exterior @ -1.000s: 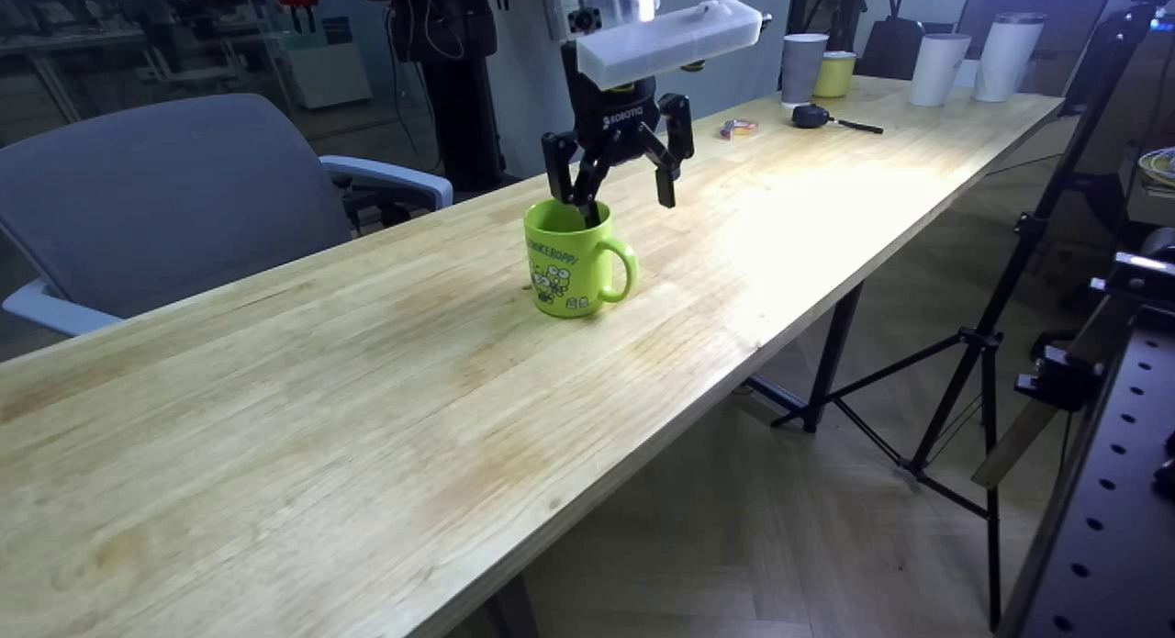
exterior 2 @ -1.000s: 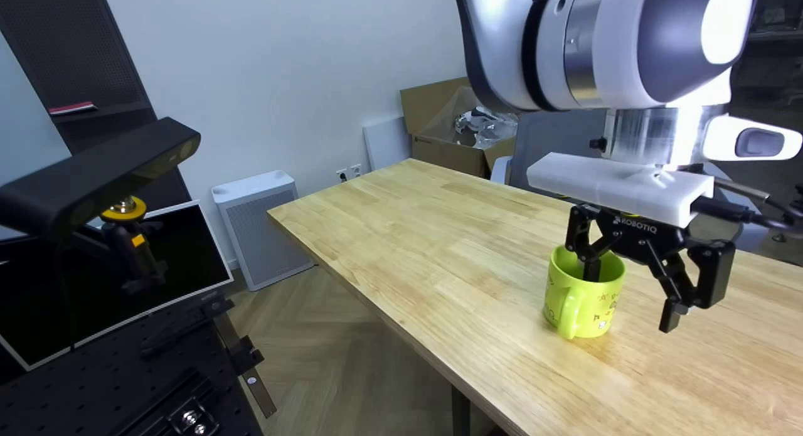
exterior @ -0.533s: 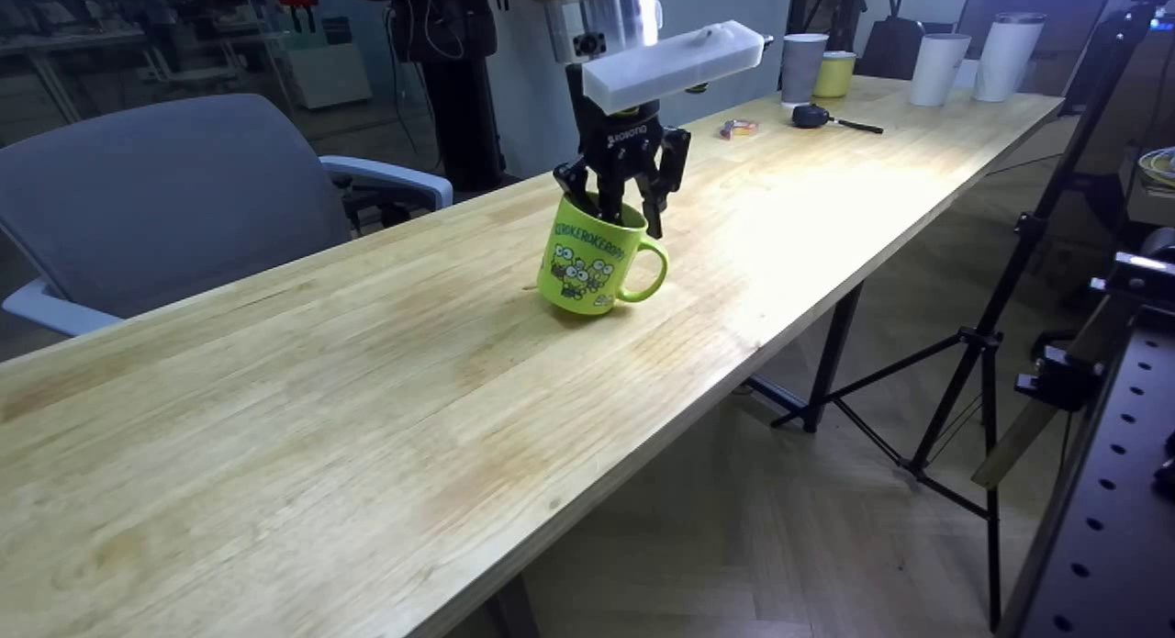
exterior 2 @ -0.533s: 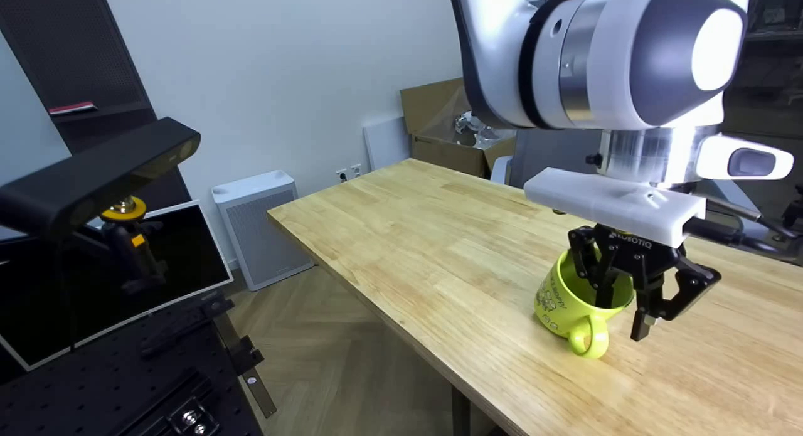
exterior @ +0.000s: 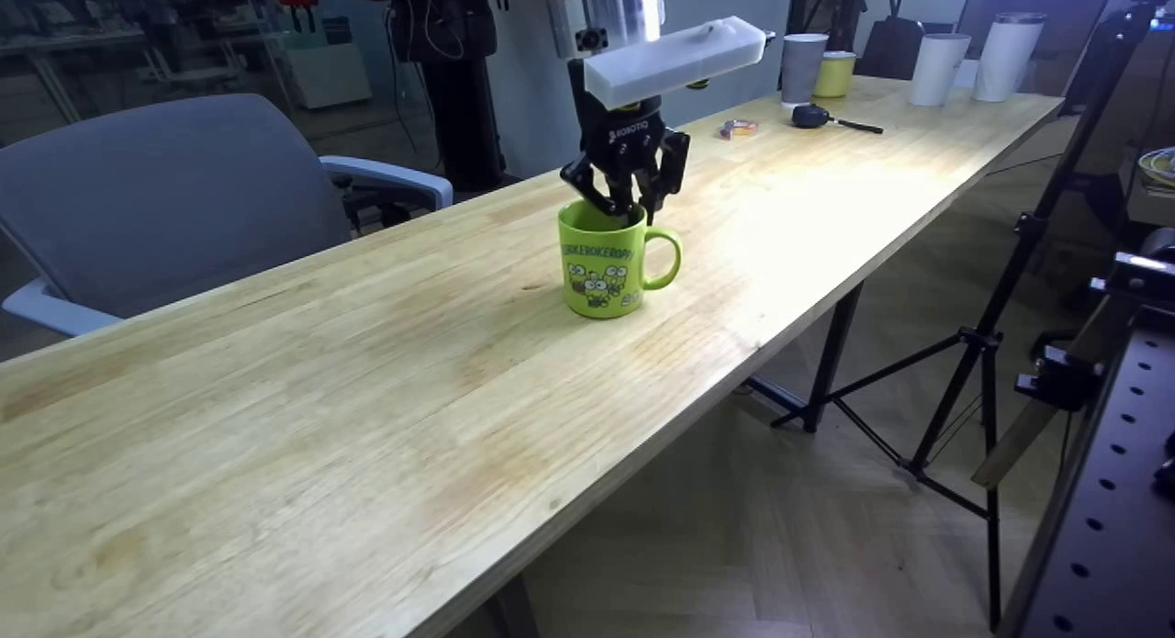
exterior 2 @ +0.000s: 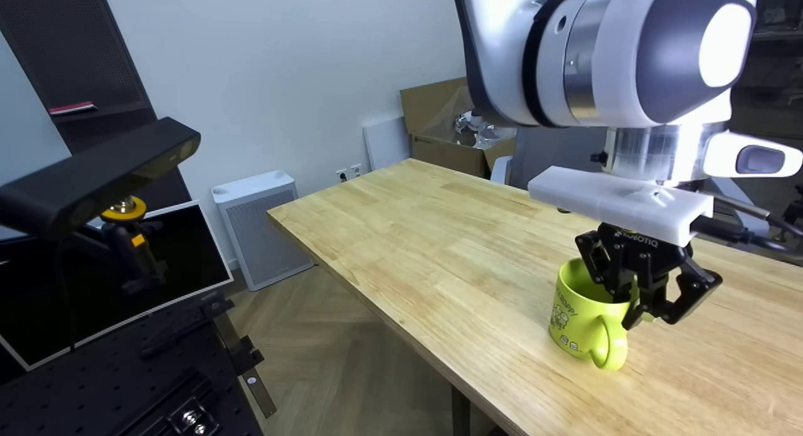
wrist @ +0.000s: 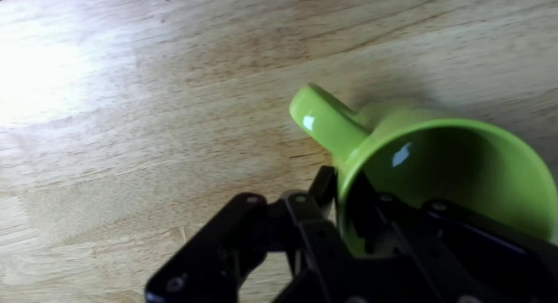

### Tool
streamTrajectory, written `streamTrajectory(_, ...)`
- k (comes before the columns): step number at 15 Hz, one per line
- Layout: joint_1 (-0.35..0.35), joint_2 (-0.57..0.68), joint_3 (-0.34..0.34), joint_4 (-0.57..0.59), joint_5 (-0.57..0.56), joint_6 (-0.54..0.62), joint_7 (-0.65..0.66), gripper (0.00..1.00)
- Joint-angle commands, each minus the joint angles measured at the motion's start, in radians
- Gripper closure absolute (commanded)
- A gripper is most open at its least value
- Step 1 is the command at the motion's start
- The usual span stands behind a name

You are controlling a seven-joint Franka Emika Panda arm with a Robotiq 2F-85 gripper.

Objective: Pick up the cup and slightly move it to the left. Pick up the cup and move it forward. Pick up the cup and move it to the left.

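The lime-green cup point(exterior: 601, 275), with cartoon figures and lettering on its side, stands upright on the wooden table in both exterior views. My gripper point(wrist: 342, 187) has its jaws closed over the rim beside the handle. One finger reaches inside the cup, the other presses the outer wall, and only the thin wall lies between them. The handle point(wrist: 324, 117) points to the upper left in the wrist view. In an exterior view the gripper point(exterior 2: 627, 307) sits above the right part of the rim, and the inner fingertip is partly hidden by the cup.
Farther along the table point(exterior: 413, 418) stand a grey cup point(exterior: 803, 69), a smaller yellowish cup point(exterior: 833, 75) and two white tumblers point(exterior: 939, 69). A black object with a strap point(exterior: 812, 117) lies near them. A chair point(exterior: 184, 197) is by the long edge.
The jaws have closed from wide apart onto the cup's wall. Meanwhile the cup has turned, tilted and come upright again, shifting towards the outer finger.
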Motion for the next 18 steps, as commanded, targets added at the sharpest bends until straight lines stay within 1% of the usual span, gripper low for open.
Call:
streamTrajectory(1, 0.009, -0.006, -0.02, 0.002, -0.006, -0.008, 0.025, 0.97)
streamTrajectory(9, 0.038, -0.024, -0.015, 0.042, -0.008, -0.041, 0.038, 0.97)
streamTrajectory(14, 0.048, 0.0, -0.015, 0.108, -0.013, -0.066, 0.041, 0.97)
streamTrajectory(18, 0.036, 0.059, -0.014, 0.191, -0.012, -0.09, 0.03, 0.97)
